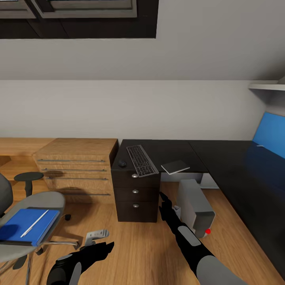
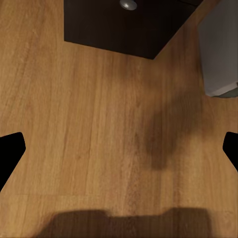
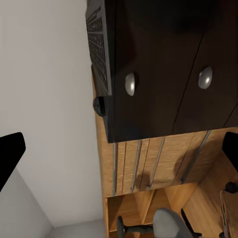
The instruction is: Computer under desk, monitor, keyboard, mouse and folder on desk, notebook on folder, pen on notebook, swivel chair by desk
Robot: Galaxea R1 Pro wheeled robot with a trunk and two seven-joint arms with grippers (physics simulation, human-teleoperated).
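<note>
Right pincer (image 1: 164, 196) raised, fingers spread, facing desk (image 1: 166, 152) drawers

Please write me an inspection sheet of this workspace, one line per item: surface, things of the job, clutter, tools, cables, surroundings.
Surface: black desk top, L-shaped, black drawers under its left end.
Job's things: keyboard lies at the front edge above the drawers, overhanging slightly; mouse just left of it; notebook right of it; computer on the floor under the desk; folder on the swivel chair seat, pen on top. Monitor: blue screen on the right part of the desk.
Clutter: nothing seen.
Tools: left tool open, empty, above the floor; right tool open, empty, near the drawers.
Cables: nothing seen.
Surroundings: wooden low cabinet, plank floor, sloped wall.
</note>
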